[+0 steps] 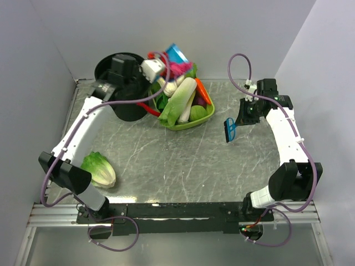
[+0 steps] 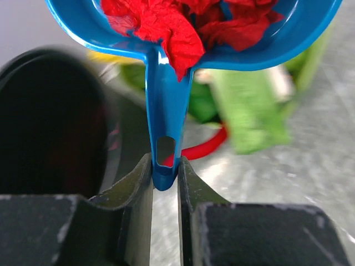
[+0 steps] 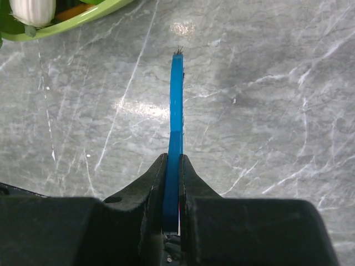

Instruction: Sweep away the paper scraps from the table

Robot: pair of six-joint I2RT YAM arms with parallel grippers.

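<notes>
Disposal step, as judged. The left pincer (image 2: 165, 166) is clamped on the blue dustpan (image 2: 166, 105), which holds the red paper scraps (image 2: 166, 27) near the black bin (image 2: 50, 122). The right pincer (image 3: 173, 163) grips the blue brush (image 3: 176, 100) above the tabletop (image 3: 266, 83). Next: tip the dustpan over the bin.

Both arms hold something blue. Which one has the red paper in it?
The dustpan in the left gripper, full of red paper scraps; the right gripper holds a thin brush, carrying none.
</notes>
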